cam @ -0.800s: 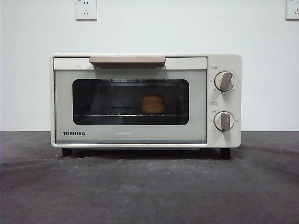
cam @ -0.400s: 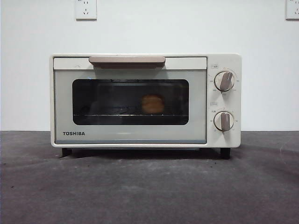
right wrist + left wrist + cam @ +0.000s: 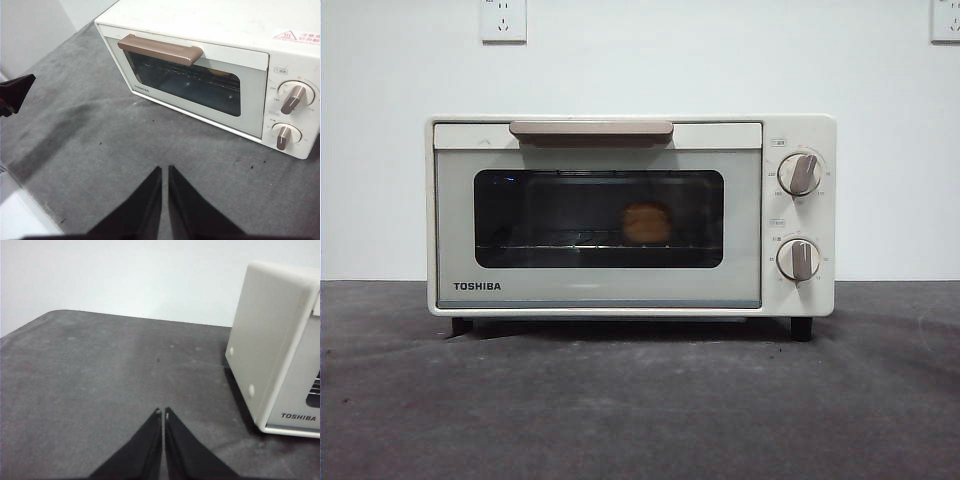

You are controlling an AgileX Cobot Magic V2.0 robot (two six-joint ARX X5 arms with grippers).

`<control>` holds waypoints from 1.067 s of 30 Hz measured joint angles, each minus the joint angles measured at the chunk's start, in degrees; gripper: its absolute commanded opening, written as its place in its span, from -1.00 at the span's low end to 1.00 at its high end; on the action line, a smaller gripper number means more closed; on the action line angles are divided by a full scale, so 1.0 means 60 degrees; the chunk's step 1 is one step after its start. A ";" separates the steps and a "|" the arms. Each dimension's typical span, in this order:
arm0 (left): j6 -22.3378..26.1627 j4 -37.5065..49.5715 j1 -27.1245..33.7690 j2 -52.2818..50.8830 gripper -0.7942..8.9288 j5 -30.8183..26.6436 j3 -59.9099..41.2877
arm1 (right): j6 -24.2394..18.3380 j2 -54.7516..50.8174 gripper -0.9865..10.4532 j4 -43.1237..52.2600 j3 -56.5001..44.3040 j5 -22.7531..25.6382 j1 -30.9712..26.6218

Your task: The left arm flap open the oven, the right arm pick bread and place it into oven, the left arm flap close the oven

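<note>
We see the bread (image 3: 647, 222) only dimly through the dark glass of the oven (image 3: 600, 290), its lower edge lost against the rack. In the left wrist view the oven (image 3: 272, 350) runs off the edge, and the small print around its knobs (image 3: 800, 174) is out of view.

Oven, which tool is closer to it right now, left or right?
Left, it seems. The left tool sits low beside the oven, off its side wall; the right tool hangs higher, back from its front.
</note>
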 measured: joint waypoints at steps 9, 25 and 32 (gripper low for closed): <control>0.0091 -0.0827 -0.0102 0.0011 -0.80 0.0018 0.0000 | 0.0000 0.0000 -0.80 0.0004 0.0000 0.0000 0.0004; 0.0080 -0.0827 -0.0120 0.0007 -0.80 0.0015 0.0000 | 0.0000 0.0000 -0.80 0.0004 0.0000 0.0000 0.0000; 0.0077 -0.0827 -0.0120 0.0007 -0.80 0.0011 0.0000 | -0.0120 -0.0106 -0.80 -0.0007 0.0000 0.0302 0.0011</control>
